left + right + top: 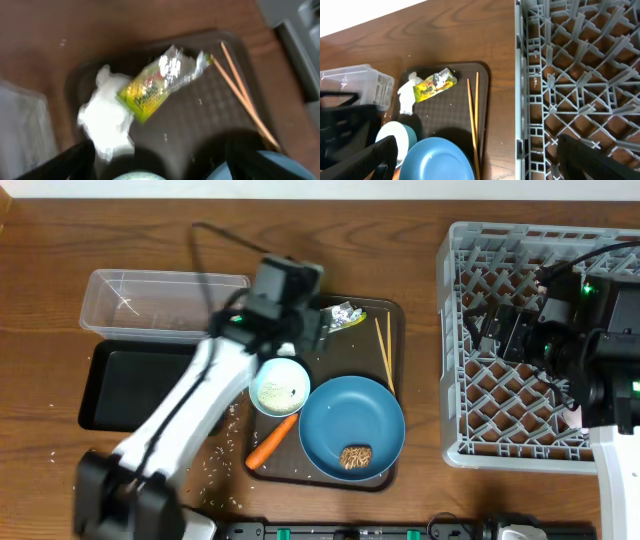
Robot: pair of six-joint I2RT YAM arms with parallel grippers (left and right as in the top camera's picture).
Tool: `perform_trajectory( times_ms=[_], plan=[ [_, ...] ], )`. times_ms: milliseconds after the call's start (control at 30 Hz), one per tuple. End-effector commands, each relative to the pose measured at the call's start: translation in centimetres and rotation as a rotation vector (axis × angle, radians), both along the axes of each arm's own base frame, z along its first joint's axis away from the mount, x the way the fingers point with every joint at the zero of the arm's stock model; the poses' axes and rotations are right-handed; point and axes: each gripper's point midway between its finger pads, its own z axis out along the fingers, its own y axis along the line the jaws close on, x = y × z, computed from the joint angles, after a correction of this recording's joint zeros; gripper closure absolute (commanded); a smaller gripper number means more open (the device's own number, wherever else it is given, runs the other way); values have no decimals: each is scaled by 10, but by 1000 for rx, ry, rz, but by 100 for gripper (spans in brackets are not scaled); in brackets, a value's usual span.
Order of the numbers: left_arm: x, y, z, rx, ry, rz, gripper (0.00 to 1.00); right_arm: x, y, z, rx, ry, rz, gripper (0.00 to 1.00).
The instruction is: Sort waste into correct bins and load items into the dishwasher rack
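Note:
My left gripper point(303, 328) hovers open and empty over the back of the brown serving tray; in its wrist view point(157, 167) it is just in front of the crumpled white tissue point(105, 117) and the yellow-green wrapper point(160, 82). Two chopsticks point(384, 352) lie along the tray's right side. The white bowl point(279, 387) with a pale green inside, the orange carrot point(272, 442) and the blue dish point(350, 425) holding the brown food piece point(356, 456) sit on the tray. My right gripper point(500, 330) is open and empty above the grey rack point(530, 445). The cups are out of view.
The clear tub point(165, 302) and the black tray point(130, 385) stand left of the brown serving tray point(392, 315). Loose rice grains point(215, 455) lie on the table in front of the black tray. My left arm crosses above the black tray.

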Motion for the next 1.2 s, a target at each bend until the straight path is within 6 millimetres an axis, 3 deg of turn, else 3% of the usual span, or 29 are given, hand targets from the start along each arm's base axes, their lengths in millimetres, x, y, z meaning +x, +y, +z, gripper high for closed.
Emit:
perform_trajectory(
  times_ms=[0,200,333,500,733,767,867,1167],
  plan=[
    [17,-13,-30,104,-36,-76,16,-3,2,-1,9,19,-13,5],
    [40,-40,-83,104,-42,-105,16,-10,2,-7,9,60,-13,4],
    [41,-53,-110,76,-13,-138,16,-12,3,-10,10,73,-12,5],
    [41,-66,-119,50,-16,-166,19,-13,3,-11,11,79,-12,5],
    [40,-71,-118,40,-22,-165,87,-12,3,-13,15,91,-17,5],
    [40,-71,-116,35,-20,-158,94,-12,3,-13,15,91,-17,5],
    [38,-70,-101,18,-27,-142,94,-12,3,-13,15,91,-17,5],
    [15,-56,6,-45,-133,-123,94,-12,3,-13,15,90,-17,5]
  ],
)
